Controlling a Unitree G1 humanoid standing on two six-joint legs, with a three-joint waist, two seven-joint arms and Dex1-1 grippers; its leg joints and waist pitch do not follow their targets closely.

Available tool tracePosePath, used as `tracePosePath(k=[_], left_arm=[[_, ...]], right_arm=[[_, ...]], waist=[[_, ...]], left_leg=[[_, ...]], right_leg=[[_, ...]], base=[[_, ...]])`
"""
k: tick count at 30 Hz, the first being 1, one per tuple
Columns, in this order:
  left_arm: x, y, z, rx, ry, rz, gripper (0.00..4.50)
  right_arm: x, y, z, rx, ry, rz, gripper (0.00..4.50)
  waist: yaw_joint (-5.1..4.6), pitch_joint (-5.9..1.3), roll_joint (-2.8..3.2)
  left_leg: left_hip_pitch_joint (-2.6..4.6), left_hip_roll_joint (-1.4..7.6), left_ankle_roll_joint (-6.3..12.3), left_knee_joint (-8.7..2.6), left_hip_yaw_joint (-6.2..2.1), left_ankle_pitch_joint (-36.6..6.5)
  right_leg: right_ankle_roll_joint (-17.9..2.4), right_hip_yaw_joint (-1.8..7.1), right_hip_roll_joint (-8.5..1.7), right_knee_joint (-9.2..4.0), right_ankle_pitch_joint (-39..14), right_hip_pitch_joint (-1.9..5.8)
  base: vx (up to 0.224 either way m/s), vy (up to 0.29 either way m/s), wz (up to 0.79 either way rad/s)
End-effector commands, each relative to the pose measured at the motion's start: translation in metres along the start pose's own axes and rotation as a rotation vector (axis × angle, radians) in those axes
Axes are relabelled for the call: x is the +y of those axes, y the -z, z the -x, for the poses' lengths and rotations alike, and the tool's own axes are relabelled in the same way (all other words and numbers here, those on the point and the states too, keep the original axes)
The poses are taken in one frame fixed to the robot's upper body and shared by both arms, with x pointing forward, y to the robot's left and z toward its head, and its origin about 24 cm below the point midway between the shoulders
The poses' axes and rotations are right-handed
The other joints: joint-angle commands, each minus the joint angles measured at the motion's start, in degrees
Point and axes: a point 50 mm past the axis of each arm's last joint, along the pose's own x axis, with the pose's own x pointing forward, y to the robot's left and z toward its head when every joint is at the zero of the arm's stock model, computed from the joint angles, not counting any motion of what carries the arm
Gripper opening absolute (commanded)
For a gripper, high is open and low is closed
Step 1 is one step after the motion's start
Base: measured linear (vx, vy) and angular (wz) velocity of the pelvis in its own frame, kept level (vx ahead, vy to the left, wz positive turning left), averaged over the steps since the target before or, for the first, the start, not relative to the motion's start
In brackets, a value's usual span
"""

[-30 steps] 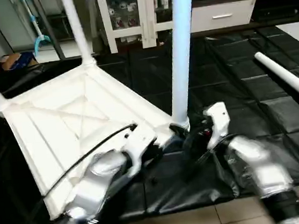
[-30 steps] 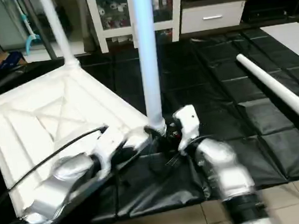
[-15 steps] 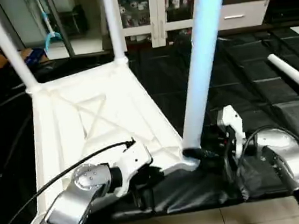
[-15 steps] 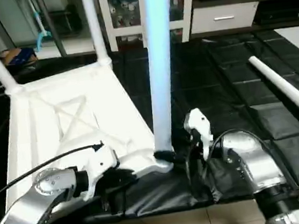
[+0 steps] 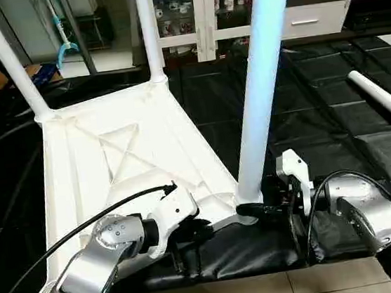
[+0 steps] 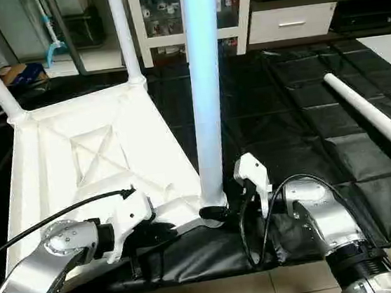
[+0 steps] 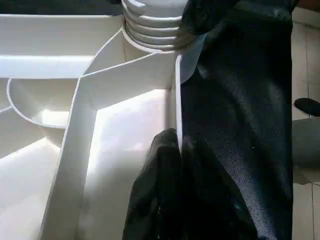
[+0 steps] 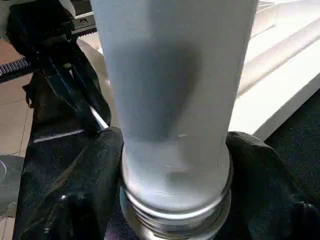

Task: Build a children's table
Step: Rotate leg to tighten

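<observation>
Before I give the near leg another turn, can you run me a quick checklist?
1. Right hand shut around the near leg's base: ok.
2. Left hand clamping the table top's edge wall: ok.
3. Near leg screwed fully home: not ok, threads are exposed above the socket.
4. Near leg standing upright: ok.
5. Two far legs standing in their sockets: ok.
6. Fourth leg lies loose on the black mat: not ok.

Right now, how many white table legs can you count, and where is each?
4: two upright at the far corners, one at the near corner gripped by the right pincer, one lying loose on the black mat.
</observation>
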Motion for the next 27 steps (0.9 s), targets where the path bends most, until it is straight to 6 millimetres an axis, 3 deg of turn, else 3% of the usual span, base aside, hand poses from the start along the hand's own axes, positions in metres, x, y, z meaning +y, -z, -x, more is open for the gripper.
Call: tracePosePath(k=[1,5,8,10,13,17,18,19,20,22,24,26,27], left_arm=[[-0.013,0.009,-0.006,0.042,0.102,0.025,0.0],[-0.01,0.011,-0.007,0.055,0.075,0.041,0.0],[-0.005,0.013,-0.009,0.067,0.025,0.055,0.0],[0.002,0.012,-0.014,0.069,-0.051,0.073,0.0],[0.014,0.007,-0.022,0.059,-0.168,0.108,0.0],[0.026,0.001,-0.033,0.058,-0.292,0.149,0.0],[0.031,-0.001,-0.036,0.055,-0.336,0.159,0.0],[0.036,-0.006,-0.042,0.042,-0.397,0.18,0.0],[0.037,-0.007,-0.043,0.04,-0.406,0.183,0.0],[0.041,-0.01,-0.045,0.031,-0.446,0.192,0.0],[0.045,-0.016,-0.053,0.02,-0.484,0.2,0.0],[0.046,-0.019,-0.056,0.016,-0.487,0.202,0.0],[0.046,-0.019,-0.056,0.016,-0.486,0.201,0.0]], right_arm=[[-0.008,-0.01,0.001,-0.017,0.035,0.039,2.91],[-0.012,-0.009,-0.001,-0.043,0.128,0.034,2.75],[-0.015,-0.005,-0.005,-0.032,0.209,0.027,2.71],[-0.02,0.0,-0.011,-0.028,0.335,0.005,2.7],[-0.027,0.004,-0.02,-0.045,0.526,-0.058,2.68],[-0.03,0.006,-0.034,-0.062,0.699,-0.118,2.68],[-0.03,0.005,-0.038,-0.063,0.746,-0.121,2.68],[-0.026,0.004,-0.048,-0.075,0.777,-0.139,2.68],[-0.026,0.004,-0.049,-0.077,0.782,-0.142,2.68],[-0.024,0.003,-0.055,-0.083,0.812,-0.136,2.67],[-0.017,-0.003,-0.072,-0.102,0.8,-0.117,2.67],[-0.012,-0.007,-0.081,-0.123,0.765,-0.105,2.67],[-0.012,-0.009,-0.082,-0.132,0.76,-0.104,2.67]], waist=[[-0.23,-2.64,-0.53],[-0.28,-2.65,-0.53],[-0.6,-2.49,-0.54],[-1.04,-2.22,-0.52],[-2.05,-2.02,-0.63],[-2.62,-2.14,-0.72],[-2.77,-2.19,-0.77],[-2.96,-2.11,-0.48],[-2.98,-2.12,-0.56],[-2.75,-2.47,-0.66],[-2.79,-2.41,-0.56],[-2.49,-2.56,-0.57],[-2.44,-2.55,-0.57]], left_leg=[[0.94,2.97,3.42,-4.87,-0.94,-11.89],[0.97,2.93,3.57,-4.83,-0.88,-11.53],[0.85,2.88,2.8,-5.03,-0.93,-12.57],[1.08,2.78,1.0,-5.31,-0.96,-15.91],[0.88,2.57,-0.76,-5.57,-1.25,-19.03],[1.18,2.45,-1.94,-5.59,-1.41,-21.21],[0.91,2.47,-1.63,-5.63,-1.58,-21.24],[0.91,2.49,-1.61,-5.59,-1.39,-21.15],[1.03,2.37,-1.62,-5.53,-1.31,-21.17],[0.85,2.46,-1.22,-5.52,-1.44,-19.68],[0.56,2.41,-0.5,-5.5,-1.26,-18.62],[0.88,2.42,-0.34,-5.35,-1.14,-17.64],[0.65,2.48,0.07,-5.34,-1.12,-16.68]], right_leg=[[-14.18,1.93,-2.53,-4.02,-7.06,1.79],[-14.41,1.93,-2.45,-3.97,-6.07,1.75],[-14.06,1.93,-2.43,-4.11,-8.14,1.72],[-13.03,2.02,-2.49,-4.62,-13.13,1.43],[-11.28,2.01,-2.51,-4.99,-17.88,1.28],[-9.58,2.09,-2.52,-5.47,-20.74,0.75],[-9.32,2.06,-2.57,-5.41,-20.51,0.93],[-9.21,2.17,-2.48,-5.56,-19.77,0.63],[-9.18,2.17,-2.41,-5.68,-19.75,0.49],[-9.47,2.16,-2.49,-5.4,-17.39,0.88],[-9.94,2.19,-2.44,-5.3,-15.27,0.85],[-10.22,2.26,-2.46,-5.3,-13.81,0.8],[-10.48,2.28,-2.53,-5.19,-12.54,1.0]], base=[[0.0,0.0,0.0],[0.0,0.0,0.0],[0.0,0.0,0.0],[0.0,0.0,0.0],[0.0,0.0,0.0],[0.0,0.0,0.0],[0.0,0.0,0.0],[0.0,0.0,0.0],[0.0,0.0,0.0],[0.0,0.0,0.0],[0.0,0.0,0.0],[0.0,0.0,0.0],[0.0,0.0,0.0]])
